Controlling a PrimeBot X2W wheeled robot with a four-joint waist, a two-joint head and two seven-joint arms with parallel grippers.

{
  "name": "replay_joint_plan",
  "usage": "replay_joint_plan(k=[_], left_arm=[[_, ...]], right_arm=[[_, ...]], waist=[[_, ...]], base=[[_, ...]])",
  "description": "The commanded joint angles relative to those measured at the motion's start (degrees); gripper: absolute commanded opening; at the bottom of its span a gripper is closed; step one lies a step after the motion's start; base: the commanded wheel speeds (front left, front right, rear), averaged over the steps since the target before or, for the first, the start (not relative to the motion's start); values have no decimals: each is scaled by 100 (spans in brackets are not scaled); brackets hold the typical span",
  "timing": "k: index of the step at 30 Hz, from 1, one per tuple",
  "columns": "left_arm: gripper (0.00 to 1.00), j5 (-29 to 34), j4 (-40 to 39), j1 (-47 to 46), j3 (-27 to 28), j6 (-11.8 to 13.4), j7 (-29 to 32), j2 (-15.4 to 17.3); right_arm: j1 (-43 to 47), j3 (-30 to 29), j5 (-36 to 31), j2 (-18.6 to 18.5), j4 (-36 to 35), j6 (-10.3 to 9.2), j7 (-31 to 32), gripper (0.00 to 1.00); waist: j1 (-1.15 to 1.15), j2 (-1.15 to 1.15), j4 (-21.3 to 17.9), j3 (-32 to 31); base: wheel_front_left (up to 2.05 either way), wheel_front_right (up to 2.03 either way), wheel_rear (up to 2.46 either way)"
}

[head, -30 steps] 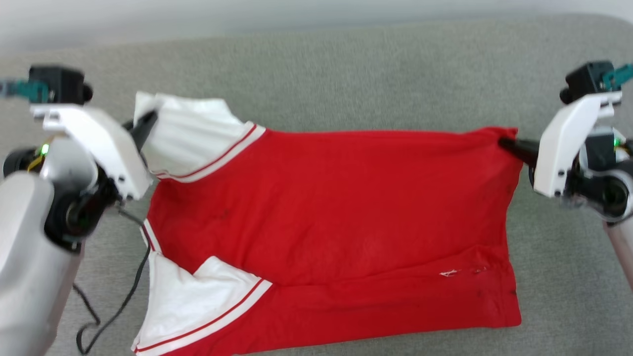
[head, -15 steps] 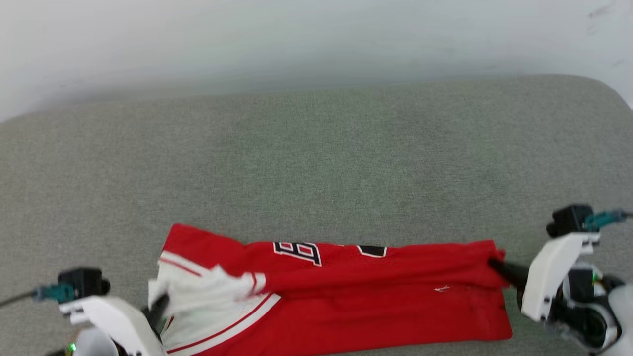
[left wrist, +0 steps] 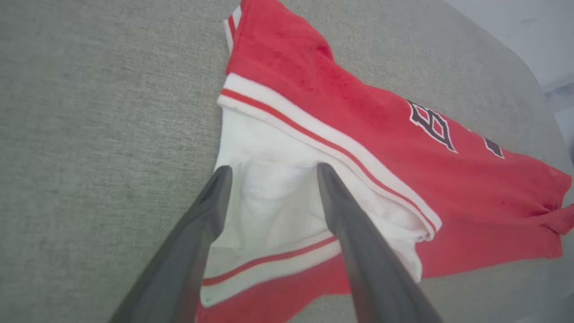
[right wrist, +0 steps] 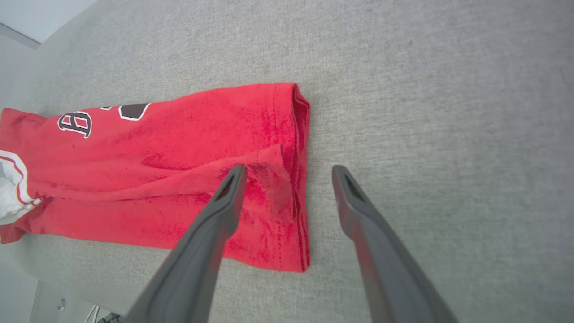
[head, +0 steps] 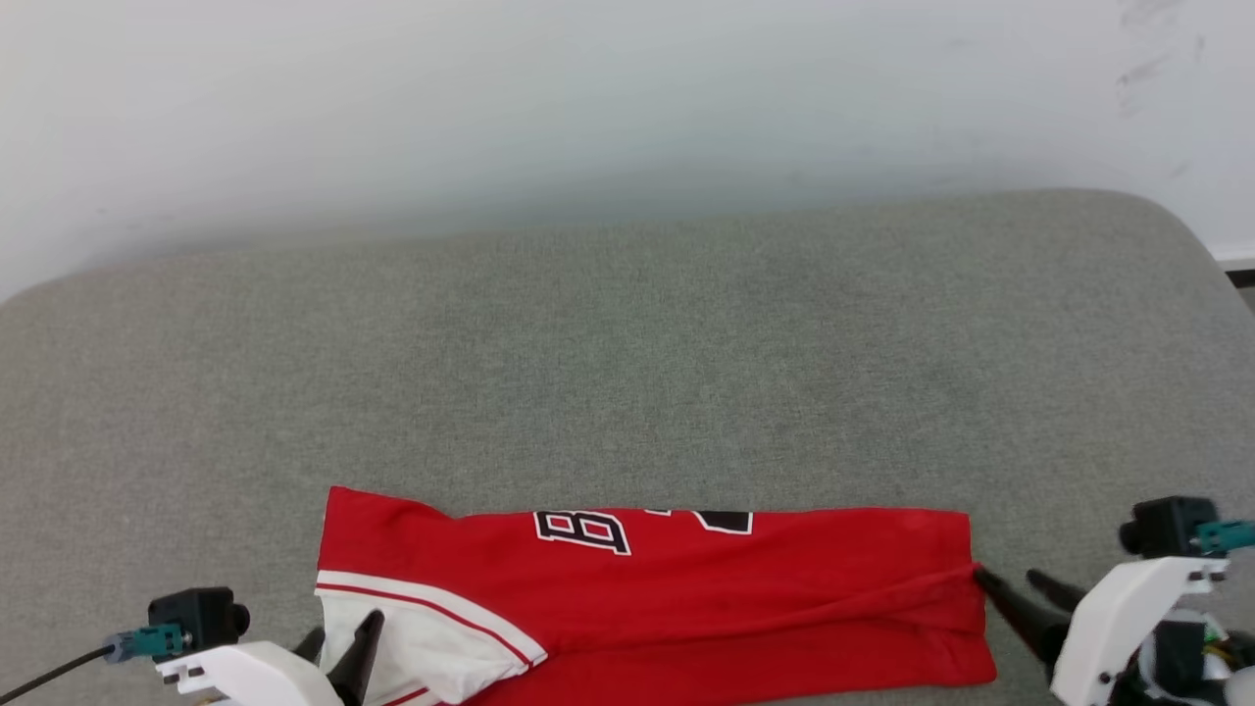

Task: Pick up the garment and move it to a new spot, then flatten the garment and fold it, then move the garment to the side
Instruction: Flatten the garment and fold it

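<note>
Left gripper point(left wrist: 272, 169) spread wide, gripping nothing; its fingers straddle the white sleeve point(left wrist: 269, 211) at the garment's point(head: 686, 579) 8 o'clock. Right gripper point(right wrist: 289, 169) likewise spread and empty, one finger over the hem point(right wrist: 298, 148) at 4 o'clock. Garment lies folded lengthwise at 6 o'clock on the grey cushion point(head: 627, 343). Judgement: lift both clear vertically — no dragging — then smooth the puckered hem corner before the next fold.

The scene is lit by bright, even, diffuse light, and only faint soft shadows are cast at the edges of the garment point(head: 686, 588). The wall point(head: 588, 118) in the head view is rendered hazy and washed out. In both wrist views wide-angle bending is seen, and the near ends of the fingers point(left wrist: 361, 251) are blurred.
</note>
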Motion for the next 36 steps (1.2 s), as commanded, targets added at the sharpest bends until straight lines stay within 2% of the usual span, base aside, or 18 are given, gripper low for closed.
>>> replay_joint_plan(k=[1,5,9,17,22,25,36], left_arm=[[100,152,-100,-100,45,3,-247,-26],[100,462,-347,-224,97,48,-729,-49],[100,898,-616,-415,141,147,-1325,-85],[100,1793,-1167,-705,172,549,-2344,-240],[100,2207,-1476,-788,147,767,-2542,-314],[100,2348,-1554,-760,111,811,-2597,-378],[100,2454,-1526,-828,10,763,-2646,-482]], right_arm=[[128,-154,-89,-113,-279,-3,-23,100],[220,-574,-198,-199,-723,-2,296,100],[188,-1089,-333,-207,-1015,-3,953,100],[198,-1815,-808,140,-1364,-2,2265,100],[280,-2065,-1043,524,-1334,-2,2658,100],[278,-2136,-1135,775,-1247,-2,2718,100],[191,-2078,-982,1171,-413,-2,2852,100]], waist=[[1,0,-41,-142],[1,0,-43,-300],[1,0,17,-336],[1,0,367,-168],[1,0,703,80],[1,0,874,213],[1,0,1108,393]], base=[[0,0,0],[0,0,0],[0,0,0],[0,0,0],[0,0,0],[0,0,0],[0,0,0]])
